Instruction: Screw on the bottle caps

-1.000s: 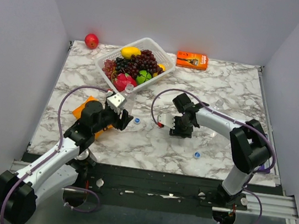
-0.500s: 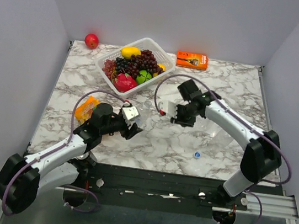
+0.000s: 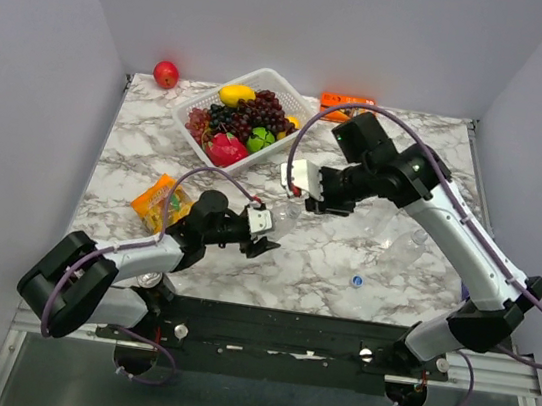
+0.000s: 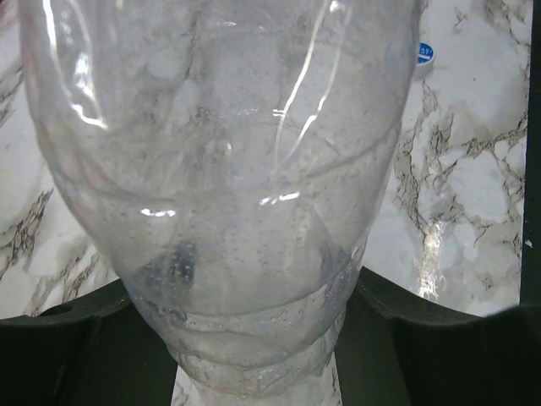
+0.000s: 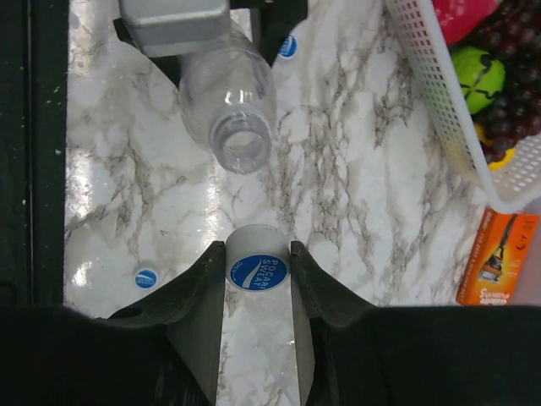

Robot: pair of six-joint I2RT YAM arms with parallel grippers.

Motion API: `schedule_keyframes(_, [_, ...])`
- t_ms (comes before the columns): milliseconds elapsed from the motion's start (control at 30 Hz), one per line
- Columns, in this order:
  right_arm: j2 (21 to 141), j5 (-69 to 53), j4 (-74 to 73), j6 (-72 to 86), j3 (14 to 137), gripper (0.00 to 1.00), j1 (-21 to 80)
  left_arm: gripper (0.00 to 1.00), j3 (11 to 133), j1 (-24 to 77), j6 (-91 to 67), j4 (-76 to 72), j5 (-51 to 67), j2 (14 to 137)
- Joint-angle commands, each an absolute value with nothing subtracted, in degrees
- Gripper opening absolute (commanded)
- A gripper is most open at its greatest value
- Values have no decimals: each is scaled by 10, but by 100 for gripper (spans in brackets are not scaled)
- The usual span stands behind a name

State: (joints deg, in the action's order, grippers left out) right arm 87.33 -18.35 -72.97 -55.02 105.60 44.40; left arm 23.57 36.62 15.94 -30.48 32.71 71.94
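Note:
My left gripper [image 3: 266, 227] is shut on the base of a clear bottle [image 3: 283, 214], which is tilted with its open mouth toward my right gripper. The bottle fills the left wrist view [image 4: 228, 169] between the dark fingers [image 4: 76, 338]. In the right wrist view the bottle [image 5: 226, 93] faces me with its mouth uncapped. My right gripper [image 3: 296, 191] is shut on a blue-topped cap [image 5: 259, 271], held a short way from the mouth, not touching. Two loose caps lie on the table [image 5: 288, 46] [image 5: 146, 277]; one shows in the top view [image 3: 355, 281].
A white basket [image 3: 296, 94] of fruit stands at the back; its wall shows in the right wrist view [image 5: 439, 101]. An orange box [image 3: 344, 100] lies behind my right arm, an orange packet [image 3: 155, 199] at the left, a red apple [image 3: 166, 73] at the back left. Two more clear bottles stand at the right.
My left arm has lowered and stretched right, tipping the bottle toward the right gripper. My right arm has risen and swung back and left with the cap, now facing the bottle's mouth.

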Motion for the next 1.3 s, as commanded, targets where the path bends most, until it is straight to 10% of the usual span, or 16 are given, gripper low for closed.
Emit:
schedule_keyframes(0, [900,-184,-791,-534,1062,34,474,0,231,381,167,-425,341,732])
schedule_keyframes(1267, [941,-179,-850,-577,1151,33,517,0,229,388,164,-443,339,741])
